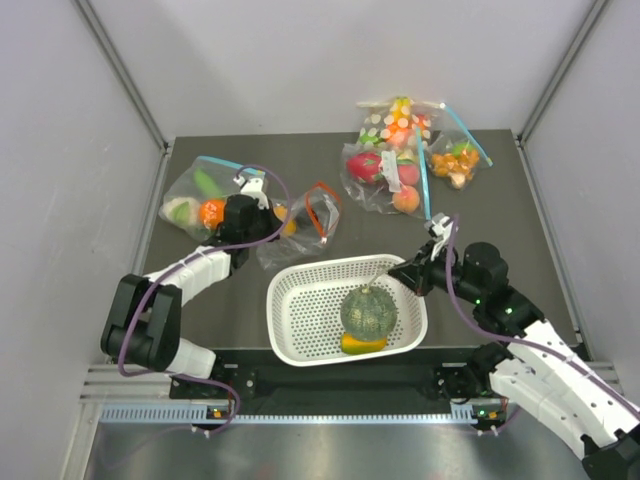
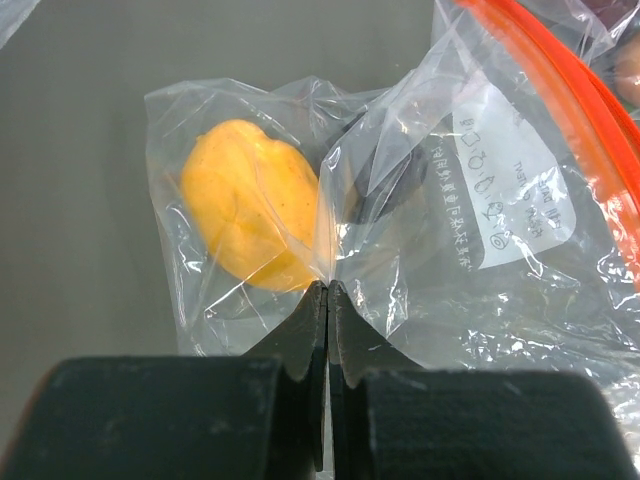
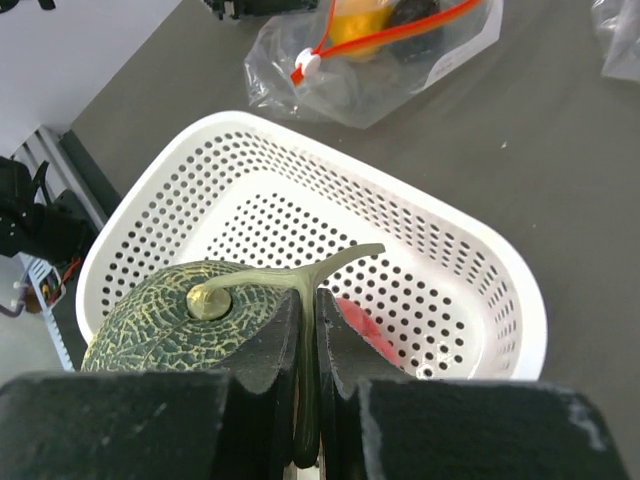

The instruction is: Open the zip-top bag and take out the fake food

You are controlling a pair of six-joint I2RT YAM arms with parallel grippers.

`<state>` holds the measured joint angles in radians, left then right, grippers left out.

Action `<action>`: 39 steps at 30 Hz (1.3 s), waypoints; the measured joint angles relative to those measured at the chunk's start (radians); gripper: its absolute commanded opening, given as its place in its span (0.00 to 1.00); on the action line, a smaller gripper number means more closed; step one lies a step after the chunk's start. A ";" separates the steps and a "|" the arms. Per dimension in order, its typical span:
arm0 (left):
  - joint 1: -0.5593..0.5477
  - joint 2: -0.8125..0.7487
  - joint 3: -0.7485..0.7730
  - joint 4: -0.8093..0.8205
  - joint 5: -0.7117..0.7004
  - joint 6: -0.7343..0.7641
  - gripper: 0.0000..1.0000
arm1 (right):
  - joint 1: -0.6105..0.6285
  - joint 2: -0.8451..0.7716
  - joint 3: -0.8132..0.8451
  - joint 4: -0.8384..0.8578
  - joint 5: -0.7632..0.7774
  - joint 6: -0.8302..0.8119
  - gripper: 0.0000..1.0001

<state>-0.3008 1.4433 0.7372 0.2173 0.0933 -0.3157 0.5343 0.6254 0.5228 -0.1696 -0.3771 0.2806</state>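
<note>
Over the basket (image 3: 480,270), right pincer (image 3: 308,305) clamps the melon stem (image 3: 290,277); outstretched left pincer (image 2: 328,292) pinches the zip-top bag (image 2: 500,200).

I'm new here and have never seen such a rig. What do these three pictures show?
Two robot arms are bolted at a table's near edge. One picture looks down from above; the other two come from cameras on each wrist. On the table lie a white basket, a red-zipped zip-top bag and other bags of toy food. The left gripper pinches the zip-top bag's plastic, with a yellow fruit and a dark piece inside. The right gripper is shut on the stem of a green melon in the basket.
</note>
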 measured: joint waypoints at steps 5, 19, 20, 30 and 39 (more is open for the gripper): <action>0.000 0.006 0.000 0.000 0.000 0.000 0.00 | 0.040 0.068 -0.006 0.039 -0.009 0.008 0.00; 0.000 0.006 0.000 -0.001 0.000 0.000 0.00 | 0.160 0.248 -0.005 0.199 0.089 0.026 0.01; 0.000 0.006 0.000 -0.001 0.000 0.000 0.00 | 0.160 0.249 -0.005 0.199 0.099 0.026 0.02; 0.000 0.006 0.000 0.001 0.031 0.006 0.00 | 0.161 0.253 0.011 0.154 0.164 -0.002 0.79; 0.000 0.006 -0.013 0.013 0.061 0.020 0.00 | 0.161 0.296 0.190 0.109 0.234 -0.074 0.85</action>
<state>-0.3004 1.4490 0.7242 0.2306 0.1543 -0.2958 0.6956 0.9215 0.7128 -0.0601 -0.1429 0.2062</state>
